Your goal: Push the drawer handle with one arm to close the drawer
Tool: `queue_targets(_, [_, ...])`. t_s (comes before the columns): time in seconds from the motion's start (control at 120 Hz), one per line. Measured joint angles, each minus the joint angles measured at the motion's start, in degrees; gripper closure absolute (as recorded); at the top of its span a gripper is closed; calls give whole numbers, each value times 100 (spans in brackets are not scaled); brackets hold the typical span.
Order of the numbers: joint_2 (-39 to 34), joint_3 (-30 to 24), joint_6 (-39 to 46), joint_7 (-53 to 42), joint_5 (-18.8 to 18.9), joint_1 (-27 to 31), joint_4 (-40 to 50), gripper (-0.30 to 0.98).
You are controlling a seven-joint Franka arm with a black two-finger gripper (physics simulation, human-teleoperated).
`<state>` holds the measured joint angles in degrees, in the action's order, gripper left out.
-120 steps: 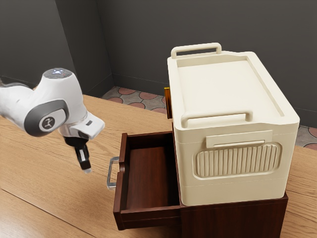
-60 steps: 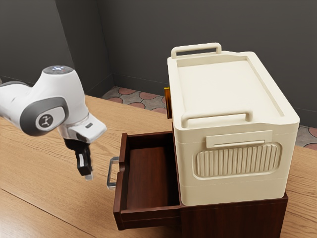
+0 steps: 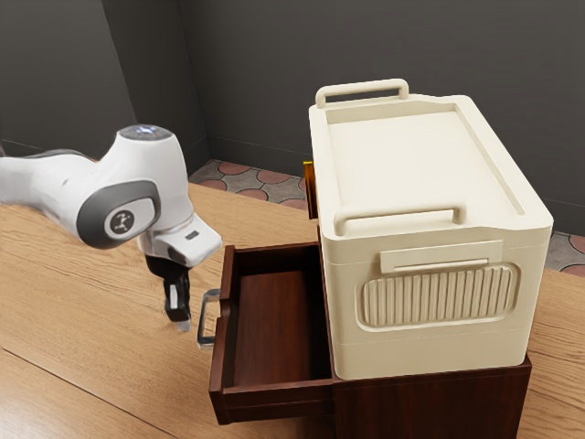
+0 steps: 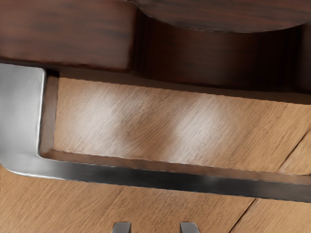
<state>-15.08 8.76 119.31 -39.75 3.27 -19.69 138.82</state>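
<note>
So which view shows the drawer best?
Exterior view: the drawer stands open there, its floor, side and front all in sight. The wrist view gives a close-up of part of its front, plus handle.

In the exterior view, light seems to come from above. The top of the cream box [image 3: 411, 155] is very bright, and its front is a bit darker. The wall [image 3: 247, 55] is dim and gray. The counter [image 3: 55, 393] has a pale shine near the exterior view's lower left. Shade sits inside the drawer [image 3: 274, 329] beside the box. In the wrist view, two white, shiny spots glow on the wood, and the handle [image 4: 19, 116] has wobbly edges.
</note>
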Motion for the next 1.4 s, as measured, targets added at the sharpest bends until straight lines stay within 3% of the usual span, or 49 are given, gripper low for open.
queue_targets(0.333, [427,-294,511,-225,-517,12,-315,65])
queue_targets(0.658, [1542,-714,772,-380,-1046,-12,-1410,65])
queue_targets(1.008, [1785,-1010,1845,-601,-1649,109,-1428,63])
queue_targets(1.075, [1584,-1014,1878,-650,-1874,194,-1125,57])
queue_targets(1.225, [893,-670,1191,-526,-2052,424,-799,34])
queue_targets(1.308, [849,-284,17,-25,-1799,1070,-2223,23])
queue_targets(1.4, [1182,-358,-1001,455,-1618,1921,-3748,15])
